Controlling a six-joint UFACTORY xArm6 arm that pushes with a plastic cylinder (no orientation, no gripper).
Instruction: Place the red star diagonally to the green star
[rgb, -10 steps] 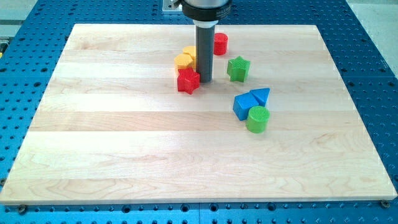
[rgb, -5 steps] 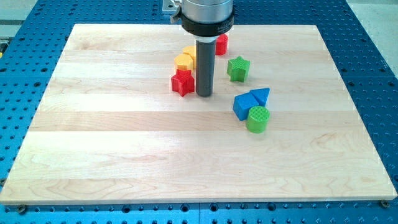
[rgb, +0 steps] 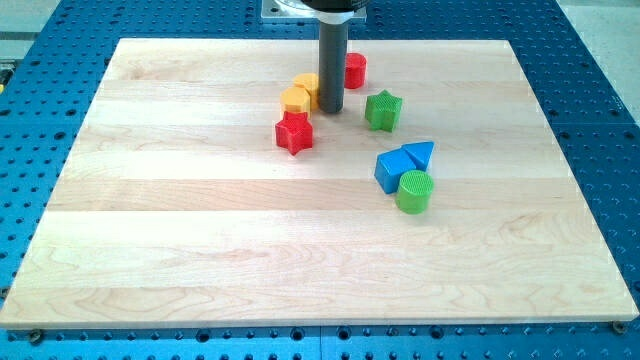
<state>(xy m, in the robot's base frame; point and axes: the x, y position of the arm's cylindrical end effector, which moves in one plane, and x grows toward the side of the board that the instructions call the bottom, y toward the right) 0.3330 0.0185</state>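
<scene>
The red star (rgb: 294, 133) lies on the wooden board (rgb: 200, 220), below the yellow blocks. The green star (rgb: 382, 110) lies to its right and slightly higher in the view. My tip (rgb: 331, 110) stands between the two stars, above and to the right of the red star and left of the green star, touching neither as far as I can see. It is right beside the yellow blocks.
Two yellow blocks (rgb: 299, 95) sit just left of the rod. A red cylinder (rgb: 355, 70) is partly hidden behind the rod. A blue cube (rgb: 393, 170), a blue triangle (rgb: 420, 154) and a green cylinder (rgb: 414, 191) cluster at the right.
The tip moved down the view beside the red star, nudging it slightly left, then drew back up towards the view's top. The red star now rests apart from the tip.
</scene>
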